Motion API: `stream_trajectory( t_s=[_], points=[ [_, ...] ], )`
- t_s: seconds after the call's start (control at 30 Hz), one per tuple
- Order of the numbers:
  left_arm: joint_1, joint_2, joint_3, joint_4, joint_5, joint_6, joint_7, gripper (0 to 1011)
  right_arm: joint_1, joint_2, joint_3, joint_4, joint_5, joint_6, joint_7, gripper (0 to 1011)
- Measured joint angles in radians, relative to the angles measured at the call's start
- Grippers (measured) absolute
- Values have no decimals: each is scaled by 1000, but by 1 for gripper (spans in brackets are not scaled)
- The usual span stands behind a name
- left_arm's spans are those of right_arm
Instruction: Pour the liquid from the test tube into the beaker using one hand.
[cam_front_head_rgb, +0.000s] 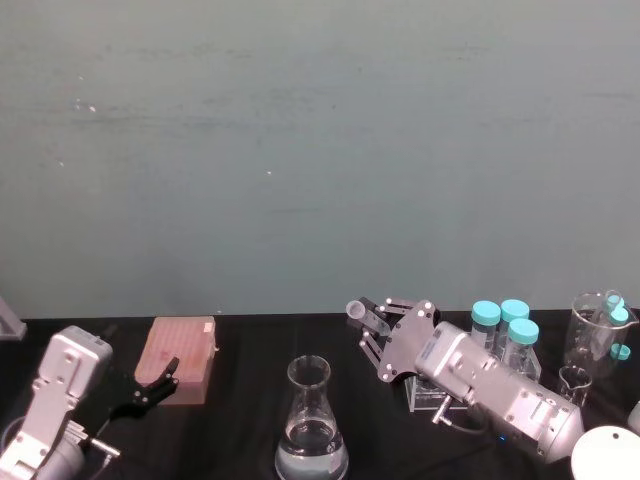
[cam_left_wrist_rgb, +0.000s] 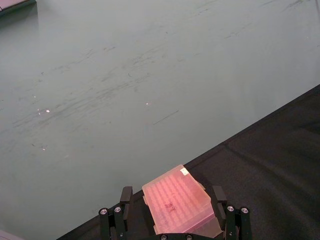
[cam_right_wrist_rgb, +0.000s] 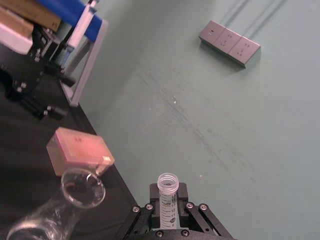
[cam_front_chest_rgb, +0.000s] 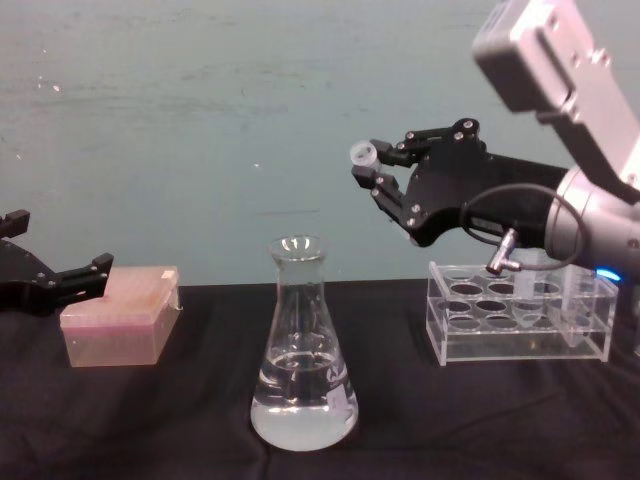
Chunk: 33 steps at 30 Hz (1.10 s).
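Nearest: the tall clear glass conical flask serving as the beaker stands upright on the black table cover, centre front. Clear colourless liquid fills only its wide base; the neck is empty and the mouth open.

Left gripper sits low at the table's left with its fingers spread wide and nothing in them, just beside a pink translucent lidded box. Cannot tell if they touch.

Right of the flask is a clear acrylic tube rack with round holes; clear tubes stand in it, the front holes are empty. The tubes in the rack have teal caps. Further right is a wide clear glass jar with more teal-capped tubes inside.

Right gripper is raised above the rack, reaching toward the flask, its fingers clamped on the small clear plastic test tube. The tube is tilted, its open uncapped rim pointing up and to the left, higher than the flask mouth and off to its right, not over it. Whether there is liquid in the tube cannot be told.

Behind everything is a plain teal wall.
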Motion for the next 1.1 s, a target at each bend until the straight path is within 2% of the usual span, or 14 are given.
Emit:
stream_trajectory(
  t_s=[0.33,0.7,1.1],
  points=[
    [0,0,0,0,0,0,0,1000,16,15,-32,23,-129,-55,-65,195],
    [0,0,0,0,0,0,0,1000,48,22,-64,61,-226,-90,-110,194],
    [0,0,0,0,0,0,0,1000,67,26,-87,70,-273,-107,-136,194]
  ],
)
